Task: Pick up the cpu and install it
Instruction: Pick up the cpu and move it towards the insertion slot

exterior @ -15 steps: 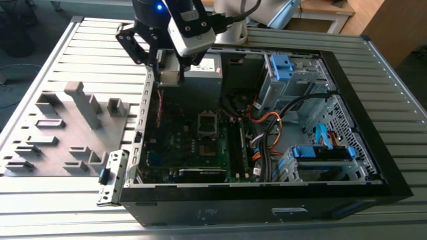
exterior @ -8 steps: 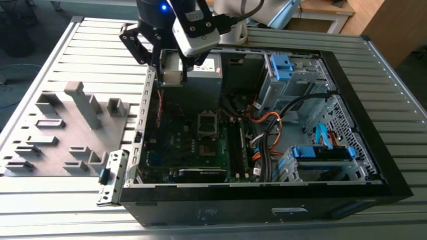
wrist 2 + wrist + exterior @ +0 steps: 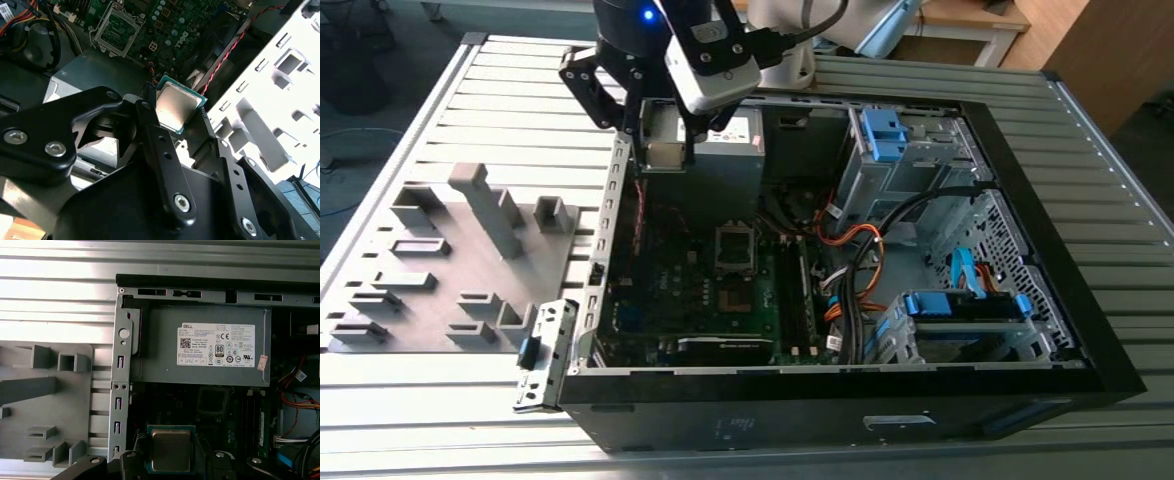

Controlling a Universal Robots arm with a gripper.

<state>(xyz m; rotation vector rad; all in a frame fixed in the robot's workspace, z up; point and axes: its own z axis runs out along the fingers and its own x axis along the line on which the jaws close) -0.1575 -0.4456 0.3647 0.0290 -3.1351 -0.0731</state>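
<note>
Robotics lab bench — slatted aluminium table [image 3: 494,100]; opened computer case [image 3: 720,425]; grey fixture tray [image 3: 454,272]

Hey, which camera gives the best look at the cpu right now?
The first wrist view: the cpu faces the camera squarely, its metal top plain, held in the hand. The second wrist view shows it tilted, one edge behind a finger. In the exterior view it's too small to tell.

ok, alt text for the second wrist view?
The hand grips the cpu by its edges, with the metal top facing the camera. Beyond it lie the motherboard socket and the grey power supply.
</note>
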